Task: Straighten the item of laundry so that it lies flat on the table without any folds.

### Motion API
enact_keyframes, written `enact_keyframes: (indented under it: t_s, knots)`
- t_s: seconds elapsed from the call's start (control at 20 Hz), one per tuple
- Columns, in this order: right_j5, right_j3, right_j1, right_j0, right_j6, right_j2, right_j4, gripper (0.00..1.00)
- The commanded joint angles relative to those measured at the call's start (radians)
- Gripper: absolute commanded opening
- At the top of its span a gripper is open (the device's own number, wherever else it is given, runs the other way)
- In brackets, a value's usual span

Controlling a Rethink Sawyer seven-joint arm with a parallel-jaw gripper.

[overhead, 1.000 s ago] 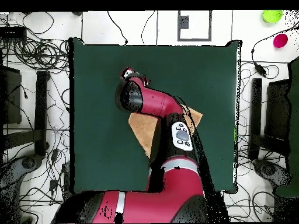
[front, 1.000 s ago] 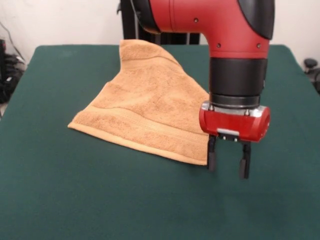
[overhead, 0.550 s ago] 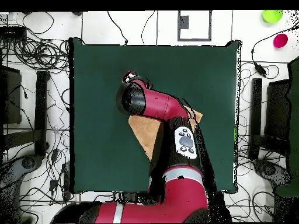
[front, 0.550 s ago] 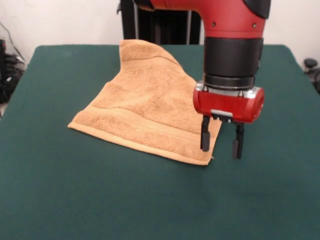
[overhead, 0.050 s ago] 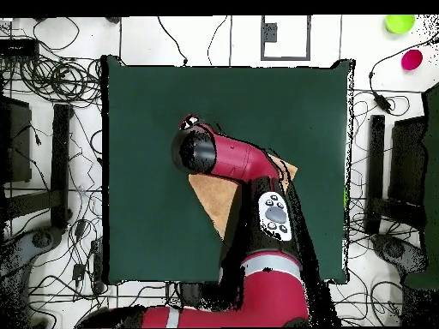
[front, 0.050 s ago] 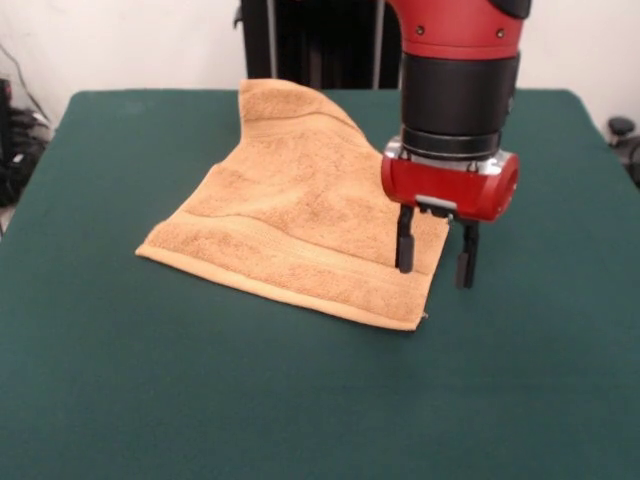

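Observation:
The item of laundry (front, 0.050 s ago: 290, 215), a tan-orange towel, lies on the green table (front, 0.050 s ago: 200, 400) with its far part folded over into a narrow peak. Its near edge with the woven band lies flat. My gripper (front, 0.050 s ago: 435, 262) is open and points straight down at the towel's right edge, just behind the near right corner. One of its fingers (front, 0.050 s ago: 404, 250) is over the cloth and the other stands over bare table. In the overhead view the red arm (overhead, 0.050 s ago: 244, 167) covers most of the towel (overhead, 0.050 s ago: 208, 193), and the gripper's body shows past the far side of the wrist.
Cables lie all around the table (overhead, 0.050 s ago: 146, 111) on the floor. Black stands (overhead, 0.050 s ago: 60, 163) flank the table on both sides. A green object (overhead, 0.050 s ago: 399, 23) and a pink object (overhead, 0.050 s ago: 412, 58) sit off the table at one corner.
The gripper has moved toward the far side and slightly left, from just off the towel's near right corner to astride its right edge. It stays open. The towel has not moved.

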Motion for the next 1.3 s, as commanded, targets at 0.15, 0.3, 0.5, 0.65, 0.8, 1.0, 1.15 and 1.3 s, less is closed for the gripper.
enact_keyframes:
  t_s: [0.15,0.3,0.5,0.65,0.8,1.0,1.15,1.3]
  knots:
    - [0.109,0.11,0.048,0.025,0.135,0.032,0.009,1.0]
    - [0.097,0.097,0.065,0.028,0.133,0.024,0.004,1.0]
    - [0.088,0.077,0.084,0.033,0.132,0.012,0.001,1.0]
    - [0.068,0.067,0.104,0.029,0.13,0.02,0.001,1.0]
    - [0.05,0.054,0.125,0.035,0.137,0.013,0.001,1.0]
    - [-0.018,0.066,0.154,0.044,0.159,0.014,0.001,1.0]
    - [-0.048,0.065,0.17,0.056,0.173,0.002,0.002,1.0]
    - [-0.061,0.067,0.175,0.061,0.18,0.001,0.006,1.0]
